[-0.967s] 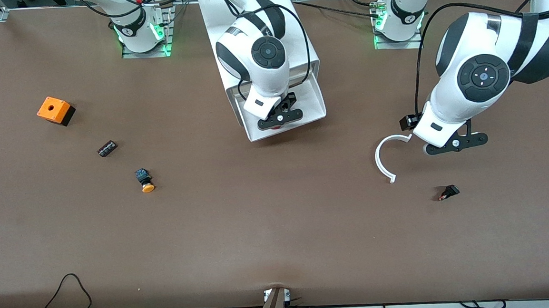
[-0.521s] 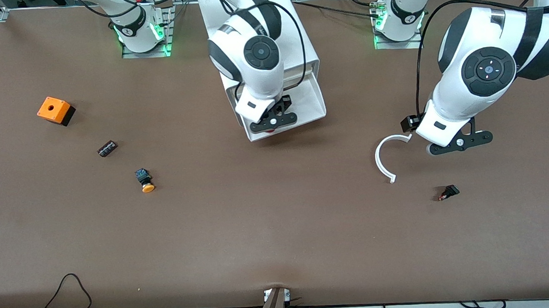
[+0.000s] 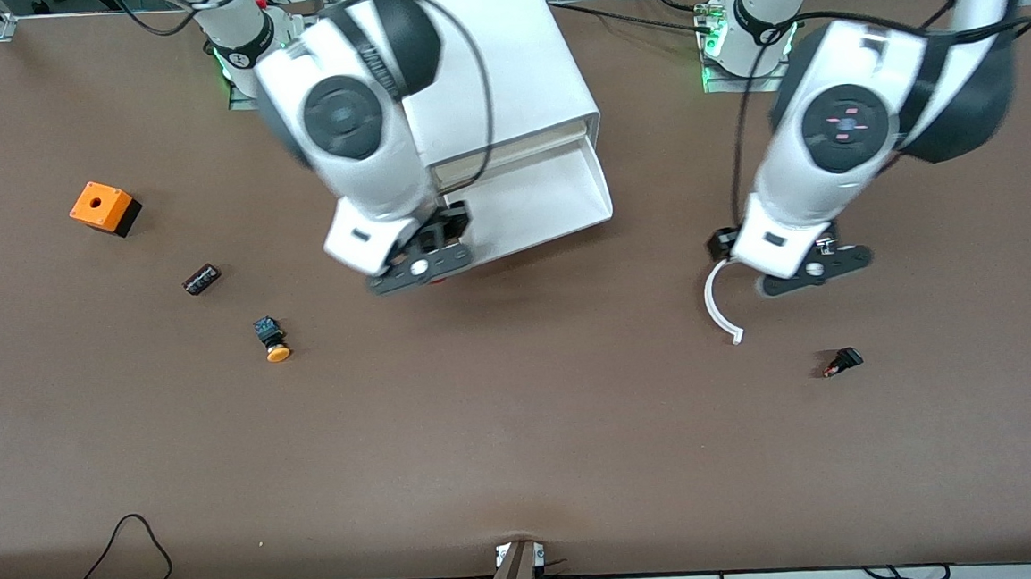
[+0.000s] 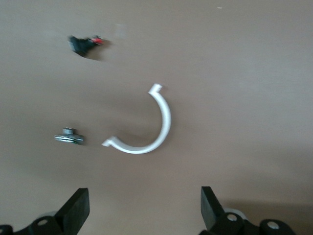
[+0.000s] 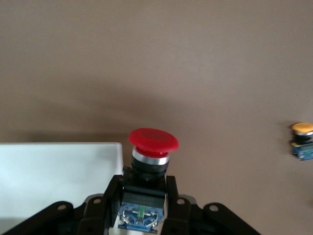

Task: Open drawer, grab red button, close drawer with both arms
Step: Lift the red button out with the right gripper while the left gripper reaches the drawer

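The drawer (image 3: 550, 200) stands pulled out of the white cabinet (image 3: 502, 66), its tray bare. My right gripper (image 3: 420, 268) hangs over the table just off the drawer's corner (image 5: 58, 171) toward the right arm's end. It is shut on the button (image 5: 153, 147), gripping the dark body while the red cap pokes out past the fingers (image 5: 111, 188). My left gripper (image 3: 814, 271) hovers open over the table toward the left arm's end, beside a white curved piece (image 3: 717, 299), with nothing between its fingers (image 4: 78, 208).
An orange-capped button (image 3: 273, 338), a small black part (image 3: 202, 279) and an orange box with a hole (image 3: 103, 207) lie toward the right arm's end. A small black-and-red part (image 3: 842, 362) and a shiny metal fitting lie near the white curved piece (image 4: 156, 127).
My right gripper has carried the button out of the drawer and past its corner toward the right arm's end. The left arm has shifted a little toward the drawer, over the curved piece.
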Controlling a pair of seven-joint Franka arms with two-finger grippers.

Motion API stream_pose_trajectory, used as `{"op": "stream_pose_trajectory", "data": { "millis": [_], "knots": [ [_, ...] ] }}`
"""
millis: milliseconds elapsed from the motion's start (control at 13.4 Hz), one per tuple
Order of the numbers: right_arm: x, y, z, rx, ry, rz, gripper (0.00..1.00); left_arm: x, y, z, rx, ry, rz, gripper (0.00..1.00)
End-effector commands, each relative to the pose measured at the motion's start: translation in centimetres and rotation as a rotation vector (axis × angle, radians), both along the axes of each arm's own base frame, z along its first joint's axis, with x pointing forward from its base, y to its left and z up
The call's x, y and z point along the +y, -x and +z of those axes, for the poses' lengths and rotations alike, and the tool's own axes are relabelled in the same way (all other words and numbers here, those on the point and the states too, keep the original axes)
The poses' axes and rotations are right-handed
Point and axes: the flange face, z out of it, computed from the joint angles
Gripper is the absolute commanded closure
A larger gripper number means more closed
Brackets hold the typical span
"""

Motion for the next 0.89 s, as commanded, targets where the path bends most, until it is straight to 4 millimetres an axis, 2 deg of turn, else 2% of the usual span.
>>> {"op": "stream_pose_trajectory", "data": {
  "millis": [0, 372, 521, 818],
  "knots": [
    [-6.6, -2.3, -0.1, 0.052, -0.024, 0.074, 1.0, -4.8, 0.4, -2.3, -0.042, 0.019, 0.056, 0.0],
    [-19.5, -7.4, -2.3, 0.052, -0.052, 0.124, 1.0, -12.1, 0.7, -7.7, -0.137, 0.11, 0.095, 0.0],
    [-24.6, -8.9, -5.4, 0.039, -0.066, 0.152, 1.0, -14.1, 1.0, -9.8, -0.186, 0.095, 0.074, 0.0],
    [-31.5, -9.6, -12.7, -0.007, -0.059, 0.196, 1.0, -18.3, 3.4, -12.2, -0.187, 0.111, 0.089, 0.0]
  ]
}}
